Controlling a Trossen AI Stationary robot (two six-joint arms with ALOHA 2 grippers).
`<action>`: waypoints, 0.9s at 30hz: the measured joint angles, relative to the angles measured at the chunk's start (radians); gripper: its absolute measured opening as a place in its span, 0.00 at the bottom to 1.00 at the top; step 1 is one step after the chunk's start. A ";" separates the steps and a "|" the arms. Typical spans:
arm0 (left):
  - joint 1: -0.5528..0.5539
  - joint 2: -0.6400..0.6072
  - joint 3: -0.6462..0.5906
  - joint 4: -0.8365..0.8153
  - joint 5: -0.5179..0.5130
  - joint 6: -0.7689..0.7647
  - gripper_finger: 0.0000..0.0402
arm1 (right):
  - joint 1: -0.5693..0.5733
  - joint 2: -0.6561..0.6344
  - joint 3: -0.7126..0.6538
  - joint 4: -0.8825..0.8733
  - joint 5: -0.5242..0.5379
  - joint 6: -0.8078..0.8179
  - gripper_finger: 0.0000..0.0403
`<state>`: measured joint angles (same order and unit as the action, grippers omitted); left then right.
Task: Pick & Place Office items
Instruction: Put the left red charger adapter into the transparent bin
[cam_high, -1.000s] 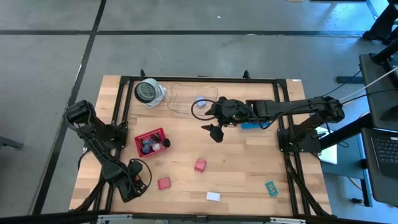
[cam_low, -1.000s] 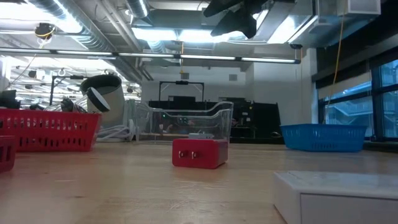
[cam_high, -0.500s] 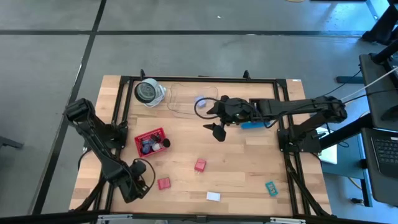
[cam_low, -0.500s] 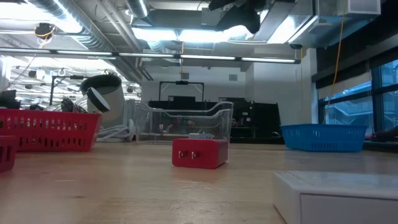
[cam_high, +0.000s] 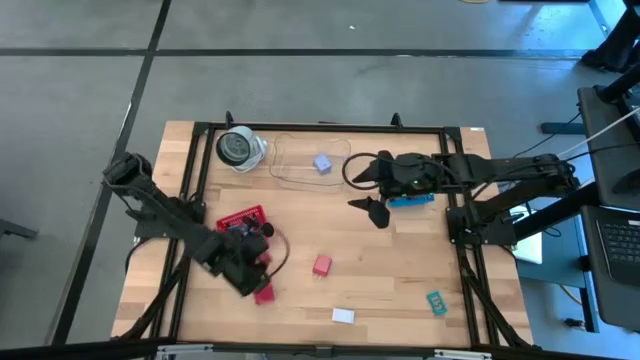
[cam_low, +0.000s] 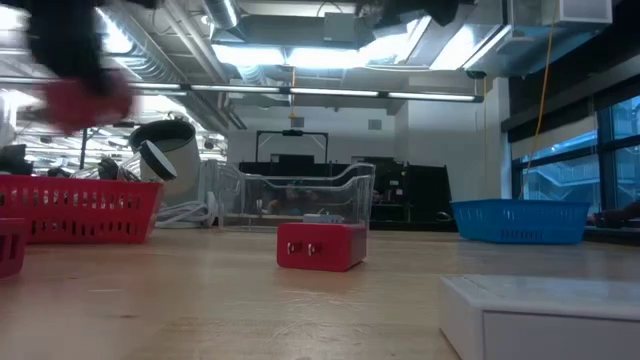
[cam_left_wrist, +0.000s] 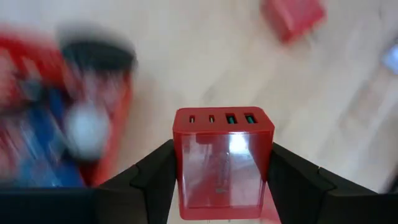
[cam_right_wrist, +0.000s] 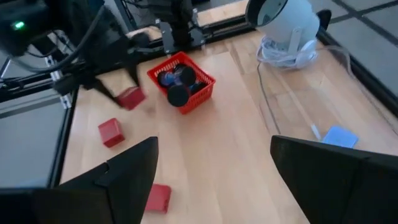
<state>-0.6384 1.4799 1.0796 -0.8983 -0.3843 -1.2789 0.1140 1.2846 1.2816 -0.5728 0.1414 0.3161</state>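
My left gripper (cam_high: 246, 268) is shut on a translucent red block (cam_left_wrist: 224, 163) with ports on its end face. It hangs above the table next to the red tray (cam_high: 226, 217), which holds black cylinders, and shows blurred in the low view (cam_low: 85, 100). My right gripper (cam_right_wrist: 214, 144) is open and empty, high over the table's middle near the blue tray (cam_high: 410, 201). A pale blue cube (cam_high: 322, 163) lies in the clear tray (cam_high: 290, 165). Two red blocks (cam_high: 321, 265) (cam_high: 263, 294), a white block (cam_high: 343, 315) and a green tag (cam_high: 436, 301) lie flat on the table. My left gripper pinches the red block by two opposite side faces (cam_left_wrist: 184, 171) between its two fingers (cam_left_wrist: 155, 180). The port face (cam_left_wrist: 224, 118) points away from the gripper. The block is lifted clear of the table.
A round black-and-white object (cam_high: 240, 148) stands at the far left corner beside the clear tray. A black frame (cam_high: 320, 127) runs round the table. Bare wood lies between the red block in the middle and the green tag.
My left gripper has swung fast from the near left corner toward the table's right and far side, up beside the red tray, carrying the red block. My right gripper has drawn back toward the table's right edge.
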 joint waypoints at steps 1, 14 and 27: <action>0.032 0.000 0.008 0.003 -0.025 0.063 0.51 | 0.005 -0.005 0.000 -0.011 0.000 0.011 0.78; 0.471 0.003 0.069 0.152 -0.371 0.710 0.51 | 0.034 -0.011 0.000 -0.090 0.000 0.045 0.78; 0.872 0.099 0.056 0.485 -0.087 1.032 0.51 | 0.034 -0.011 0.000 -0.094 0.022 0.032 0.78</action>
<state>0.2340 1.5789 1.1355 -0.4129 -0.4717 -0.2465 0.1478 1.2732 1.2812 -0.6672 0.1633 0.3479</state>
